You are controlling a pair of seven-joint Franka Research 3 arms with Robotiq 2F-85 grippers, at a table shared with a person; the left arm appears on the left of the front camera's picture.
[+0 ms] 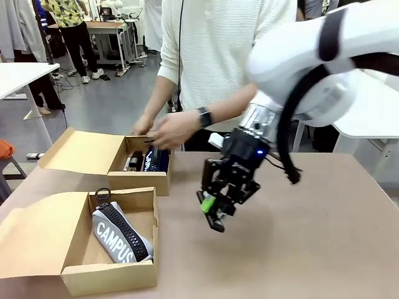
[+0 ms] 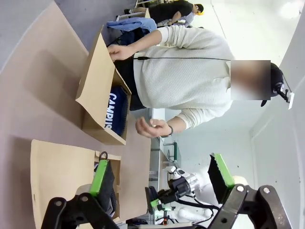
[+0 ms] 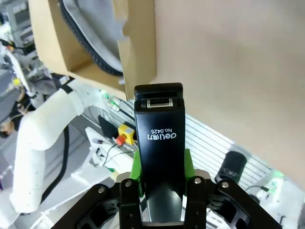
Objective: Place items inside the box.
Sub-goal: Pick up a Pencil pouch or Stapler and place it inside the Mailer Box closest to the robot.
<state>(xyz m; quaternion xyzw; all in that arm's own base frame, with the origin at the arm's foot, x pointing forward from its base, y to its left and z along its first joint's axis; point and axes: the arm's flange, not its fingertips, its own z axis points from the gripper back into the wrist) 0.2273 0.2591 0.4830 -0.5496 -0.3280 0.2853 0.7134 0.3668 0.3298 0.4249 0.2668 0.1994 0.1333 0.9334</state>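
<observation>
Above the middle of the brown table (image 1: 324,237), the right gripper (image 1: 216,207) hangs tilted, its fingers closed on a black stapler (image 3: 159,136). In the right wrist view the stapler sits squarely between the green pads (image 3: 187,162), its nose pointing away from the wrist and white "deli No.0425" print on its top face. It is off the table, a little to the right of both cardboard boxes and touching neither.

The near box (image 1: 143,274) stands at the table's front left corner with its lid flap open to the left. The grey "CAMPUS" pencil case (image 1: 118,237) lies inside it, leaning against the right wall, with its black zip uppermost.

The far box (image 1: 81,152) stands just behind it, lid also folded left. A navy pencil case (image 1: 157,161) stands at its right end, and beside that lies something dark, possibly a second stapler (image 1: 134,161), though blur makes that hard to tell. The person's hand (image 1: 171,131), a watch (image 1: 204,116) on its wrist, hovers right over this box.

The left gripper (image 2: 161,174) is held wide open with nothing between its fingers (image 2: 101,175), looking across both boxes toward the person.
</observation>
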